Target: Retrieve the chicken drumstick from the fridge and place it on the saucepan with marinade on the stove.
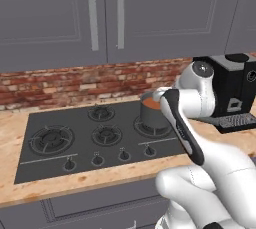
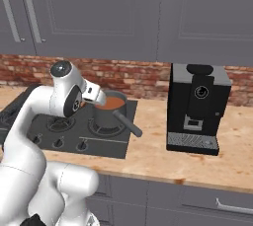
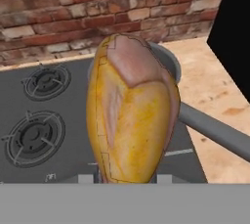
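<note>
1. Golden-brown and pale pink, the chicken drumstick [image 3: 132,113] stands large in the middle of the hand view, gripped by the gripper [image 3: 128,179], whose jaws are closed on its lower end.
2. Behind the drumstick in that view, part of the saucepan [image 3: 168,61] rim shows, with its grey handle [image 3: 215,132] running out to the lower right.
3. In the base views, the saucepan [image 2: 109,111] sits on the right burner of the stove [image 1: 55,143], filled with orange-brown marinade [image 2: 112,103].
4. The saucepan handle [image 2: 129,124] points toward the front right, over the stove's edge.
5. The white arm [image 1: 187,118] bends over the right side of the stove, its hand right beside the saucepan [image 1: 150,113], hiding the drumstick in both base views.
6. A black coffee machine [image 2: 196,106] stands on the wooden counter [image 2: 153,156] to the right of the stove, well apart from the saucepan.
7. A red brick wall [image 1: 75,85] runs behind the counter, with grey cabinets [image 1: 60,13] above.
</note>
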